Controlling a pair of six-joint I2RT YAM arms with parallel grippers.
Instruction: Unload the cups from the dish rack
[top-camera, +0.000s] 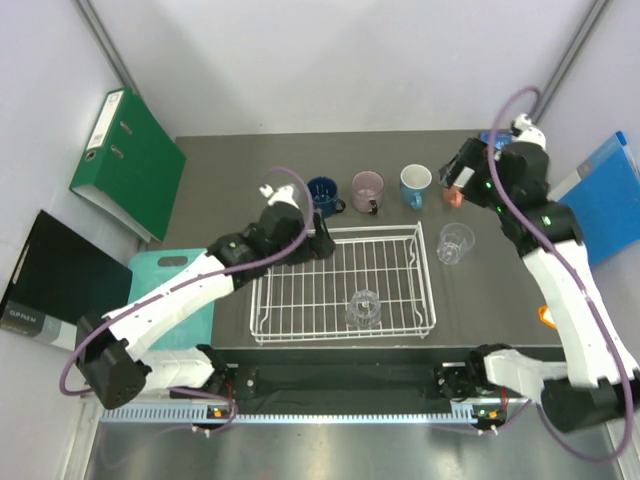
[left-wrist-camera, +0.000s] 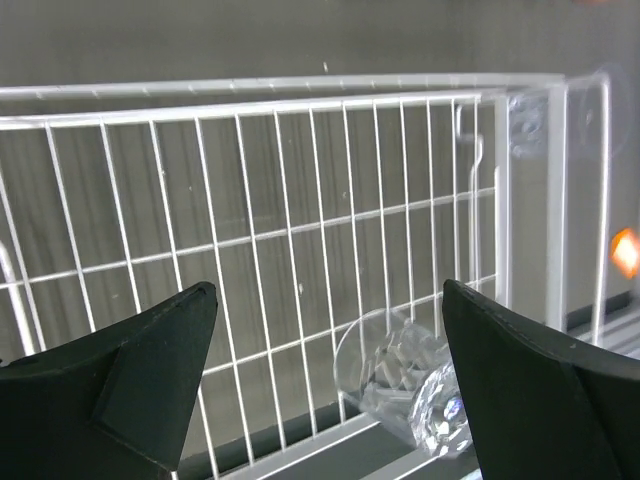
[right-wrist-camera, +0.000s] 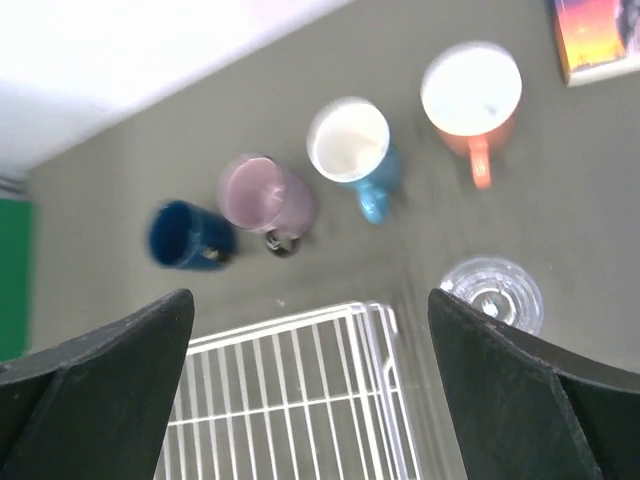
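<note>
Dark table (top-camera: 220, 180): dish rack (top-camera: 300, 300) at front edge, tumbler (top-camera: 364, 308) inside; left fingers (left-wrist-camera: 120, 380), right fingers (right-wrist-camera: 100, 390) spread, empty.

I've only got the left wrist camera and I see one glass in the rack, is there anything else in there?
Observer: No. From above, that glass tumbler is the only thing in the dish rack.
Operator: Where are the mugs?
Observer: Four stand in a row on the table beyond the rack: navy mug, pink mug, light blue mug, orange mug.
Operator: What's the right arm doing?
Observer: The right fingers are open and empty, above those mugs.
</note>
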